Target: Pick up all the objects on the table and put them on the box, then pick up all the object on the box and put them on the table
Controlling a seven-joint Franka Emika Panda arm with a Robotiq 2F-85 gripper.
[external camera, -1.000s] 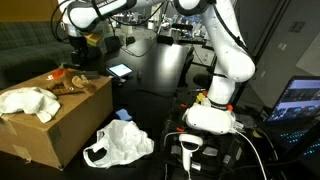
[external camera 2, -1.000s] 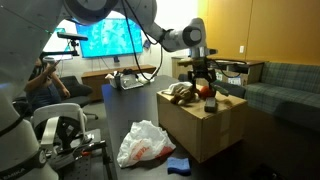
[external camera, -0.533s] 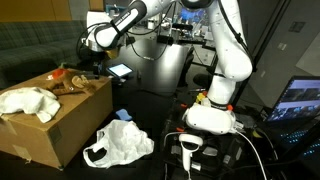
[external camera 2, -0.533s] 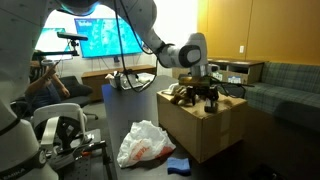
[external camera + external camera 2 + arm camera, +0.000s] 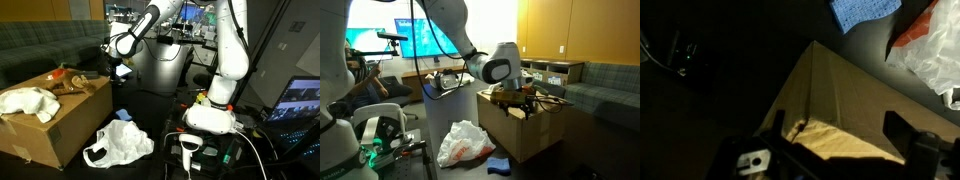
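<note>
The brown cardboard box (image 5: 60, 120) carries a white cloth (image 5: 25, 100), an orange-red piece (image 5: 62, 72) and a brown plush toy (image 5: 72, 88) on its top. A white plastic bag (image 5: 120, 143) and a flat blue square (image 5: 122, 115) lie on the dark table (image 5: 160, 122) beside the box. My gripper (image 5: 117, 70) hangs open just past the box's near top corner, with nothing in it. In the wrist view the gripper (image 5: 840, 135) frames the box's corner (image 5: 835, 100); the blue square (image 5: 865, 12) and the bag (image 5: 935, 50) lie beyond. The bag (image 5: 465, 142) and box (image 5: 525, 130) show in both exterior views.
A white handheld controller (image 5: 190, 150) stands in front of the robot's white base (image 5: 212, 115). A lit laptop screen (image 5: 300, 100) is at the right edge. A big monitor (image 5: 395, 40) glows behind, and sofas line the walls.
The arm has swung from above the box top sideways and down towards the box's corner. The gripper stayed open and empty; nothing on the box or table moved.
</note>
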